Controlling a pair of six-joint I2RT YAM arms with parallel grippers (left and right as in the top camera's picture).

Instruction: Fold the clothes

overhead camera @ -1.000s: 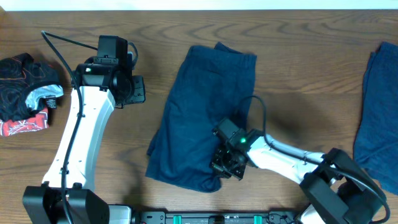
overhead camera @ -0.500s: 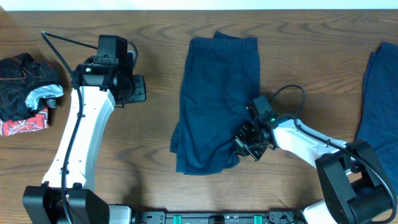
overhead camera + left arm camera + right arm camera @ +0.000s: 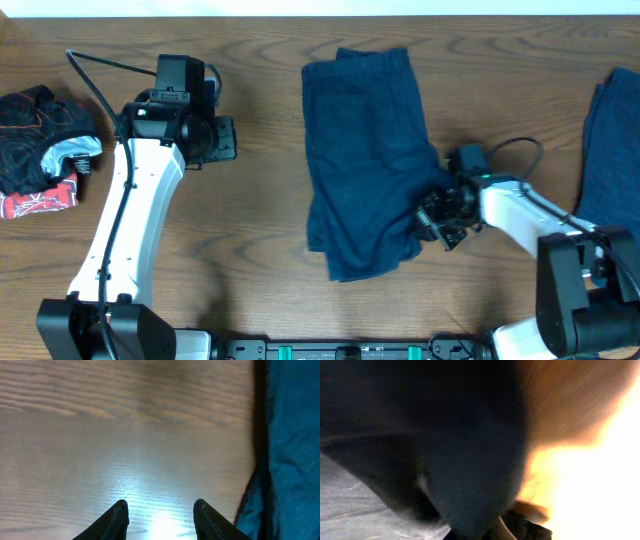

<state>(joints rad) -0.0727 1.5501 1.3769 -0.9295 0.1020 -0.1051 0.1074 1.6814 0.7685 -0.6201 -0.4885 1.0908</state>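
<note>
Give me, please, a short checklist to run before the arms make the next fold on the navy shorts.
1. The right gripper grips the lower edge of the navy shorts: ok.
2. The left gripper is open over bare table: ok.
3. Shorts lie flat: not ok, bunched near the right gripper.
4. The second blue garment is apart from the shorts: ok.
5. Right wrist view is clear: not ok, blurred.

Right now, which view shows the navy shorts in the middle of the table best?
The overhead view: the navy shorts show almost their full outline there, bunched near the right gripper. The left wrist view catches only their edge at its right side. The right wrist view is a dark, blurred close-up of the cloth.
</note>
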